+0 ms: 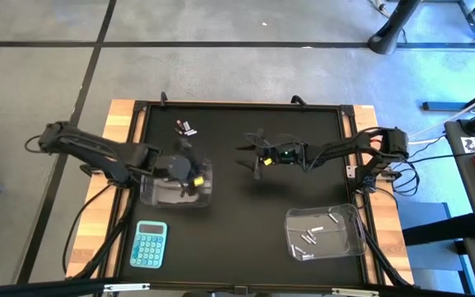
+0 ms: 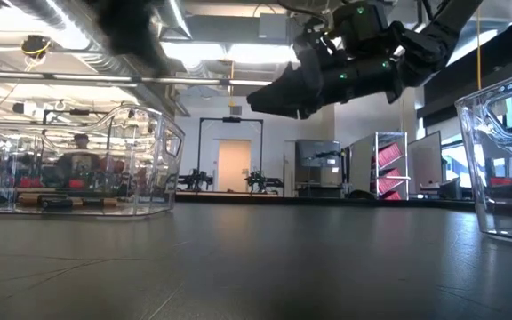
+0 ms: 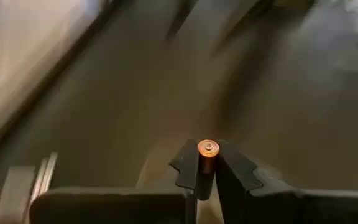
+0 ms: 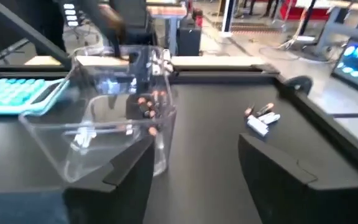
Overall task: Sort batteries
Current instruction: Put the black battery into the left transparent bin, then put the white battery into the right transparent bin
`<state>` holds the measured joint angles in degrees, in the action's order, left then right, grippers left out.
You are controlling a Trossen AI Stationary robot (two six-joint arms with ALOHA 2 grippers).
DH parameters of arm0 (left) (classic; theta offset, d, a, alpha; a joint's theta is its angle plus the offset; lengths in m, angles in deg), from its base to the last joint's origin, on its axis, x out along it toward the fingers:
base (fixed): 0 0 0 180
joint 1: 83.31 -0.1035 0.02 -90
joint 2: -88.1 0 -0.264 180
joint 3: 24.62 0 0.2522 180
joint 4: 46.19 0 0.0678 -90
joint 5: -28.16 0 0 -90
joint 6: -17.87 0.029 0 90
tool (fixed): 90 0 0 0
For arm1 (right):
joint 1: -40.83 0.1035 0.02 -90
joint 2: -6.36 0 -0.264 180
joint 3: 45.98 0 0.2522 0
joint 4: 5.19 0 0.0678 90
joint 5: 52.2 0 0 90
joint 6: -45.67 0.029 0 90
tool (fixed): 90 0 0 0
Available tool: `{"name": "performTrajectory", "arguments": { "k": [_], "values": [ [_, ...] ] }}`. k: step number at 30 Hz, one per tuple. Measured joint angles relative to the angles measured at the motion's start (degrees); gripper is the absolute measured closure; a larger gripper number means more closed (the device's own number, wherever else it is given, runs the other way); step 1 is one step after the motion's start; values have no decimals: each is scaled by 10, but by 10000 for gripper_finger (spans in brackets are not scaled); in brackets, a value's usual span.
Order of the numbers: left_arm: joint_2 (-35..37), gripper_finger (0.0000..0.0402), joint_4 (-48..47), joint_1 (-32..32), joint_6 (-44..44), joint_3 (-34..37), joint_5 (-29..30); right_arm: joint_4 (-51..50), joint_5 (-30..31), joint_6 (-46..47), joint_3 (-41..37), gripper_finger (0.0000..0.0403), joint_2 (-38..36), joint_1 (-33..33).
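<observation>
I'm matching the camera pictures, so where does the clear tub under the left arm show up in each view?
High view: clear tub left of centre, above the blue calculator.
Low view: tub at left.
Left wrist view: cannot make it out.
Right wrist view: tub at left, calculator behind it.
Shared landmark: the calculator.

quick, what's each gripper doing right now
Left gripper: shut on a battery, over the tub.
Right gripper: open, empty, mid-table.
</observation>
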<state>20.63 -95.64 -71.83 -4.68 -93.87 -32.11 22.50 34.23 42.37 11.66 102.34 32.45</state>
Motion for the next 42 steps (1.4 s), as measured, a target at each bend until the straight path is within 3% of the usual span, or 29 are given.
{"name": "performTrajectory", "arguments": {
  "k": [3, 6, 11, 17, 26, 32, 36, 40, 42],
  "values": [
    [0, 380, -235, -14, -211, -38, -53, 7, 10, -12, 0, 167, 0, 1],
    [0, 380, -340, -19, -360, -19, -131, 13, 13, -16, 0, 172, 0, 1],
    [-1, 380, -274, -18, -429, 79, -232, 18, 15, -20, 0, 182, 0, 1],
    [-3, 374, -159, -39, -445, 154, -266, 2, -4, -18, 0, 186, 0, 1],
    [-3, 276, -146, -56, -422, 166, -285, -11, -16, -11, 0, 186, 0, 2],
    [11, 246, -181, -86, -369, 124, -279, -12, -16, -10, 0, 186, 0, 2],
    [43, 250, -168, -116, -282, 56, -204, -15, -17, -9, 0, 186, 0, 2],
    [67, 259, -68, -149, -136, 31, -82, -15, -23, 3, 0, 186, 0, 2],
    [63, 262, -18, -192, -63, 32, -83, -14, -23, 4, 0, 186, 0, 2]
  ]
}}
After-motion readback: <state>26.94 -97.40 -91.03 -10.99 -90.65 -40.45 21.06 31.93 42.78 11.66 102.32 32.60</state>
